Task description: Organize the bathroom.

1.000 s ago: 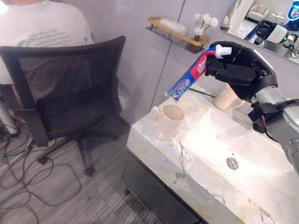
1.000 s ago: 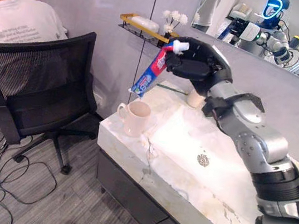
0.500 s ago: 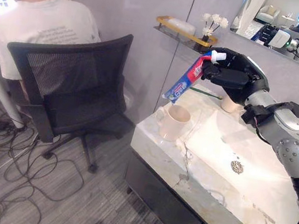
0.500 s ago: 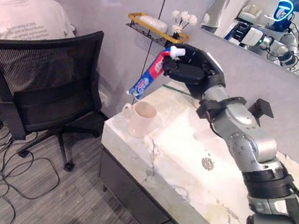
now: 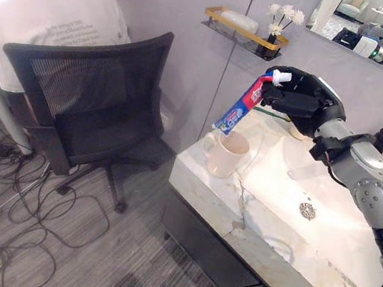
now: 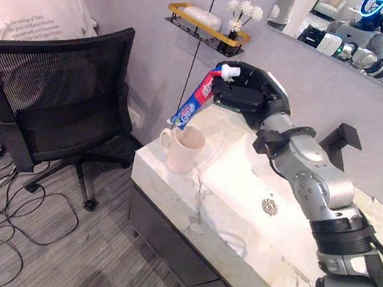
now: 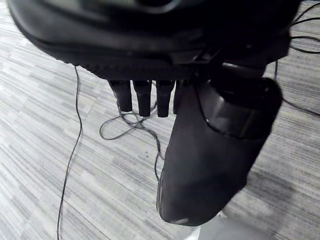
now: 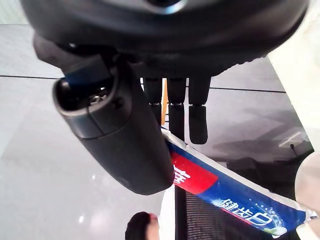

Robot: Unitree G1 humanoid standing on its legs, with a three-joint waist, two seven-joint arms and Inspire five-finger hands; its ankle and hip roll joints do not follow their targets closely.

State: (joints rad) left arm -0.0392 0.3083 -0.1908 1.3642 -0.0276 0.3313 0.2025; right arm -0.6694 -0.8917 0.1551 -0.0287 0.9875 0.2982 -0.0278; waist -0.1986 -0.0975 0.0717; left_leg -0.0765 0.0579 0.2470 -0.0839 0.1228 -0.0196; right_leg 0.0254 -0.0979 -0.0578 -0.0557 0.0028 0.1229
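My right hand (image 5: 304,103) is shut on a red and blue toothpaste tube (image 5: 243,105) near its white cap (image 5: 281,77), thumb and fingers pinching it as the right wrist view shows the tube (image 8: 227,194). The tube hangs slanted, cap up, with its flat lower end just above the rim of a cream mug (image 5: 227,153) that stands at the left corner of the marble counter (image 5: 205,196). My left hand (image 7: 200,150) hangs over the grey floor with relaxed fingers and holds nothing.
A second pale cup (image 5: 294,131) stands behind my right hand by the wall. A gold shelf (image 5: 241,27) with white flowers (image 5: 283,14) hangs above. The sink basin with its drain (image 5: 307,211) lies to the right. A black office chair (image 5: 86,99) and a seated person (image 5: 49,10) are at the left.
The right hand has carried the tube a little lower and closer to the mug, so its lower end now overlaps the mug's rim. The camera has also shifted slightly.
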